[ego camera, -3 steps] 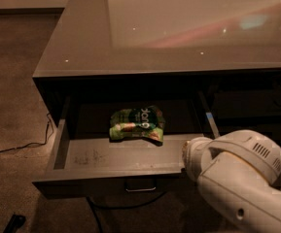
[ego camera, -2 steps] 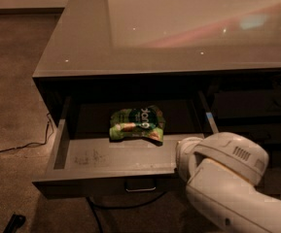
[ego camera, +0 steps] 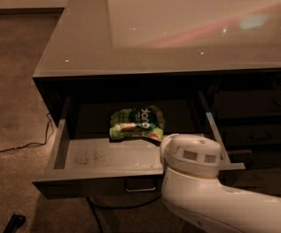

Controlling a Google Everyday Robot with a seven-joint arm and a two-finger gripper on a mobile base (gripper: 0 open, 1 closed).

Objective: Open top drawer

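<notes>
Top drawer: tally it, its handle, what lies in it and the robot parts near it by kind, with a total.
Top drawer, pulled open: 1
Green snack bag on its floor: 1
Metal loop handle on its front: 1
White robot arm at the drawer's front right corner: 1
Gripper: 0 seen, hidden behind that arm
Total: 4

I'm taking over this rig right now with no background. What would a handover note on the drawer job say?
The gripper is hidden behind the rounded end of the white robot arm, at the front right of the drawer.
The wide dark grey top drawer stands pulled well out from under the glossy grey countertop. Its small metal loop handle shows just left of the arm. A crumpled green snack bag lies on the drawer floor towards the back.
Done: the drawer is open.
Left: probably some work with the snack bag.
</notes>
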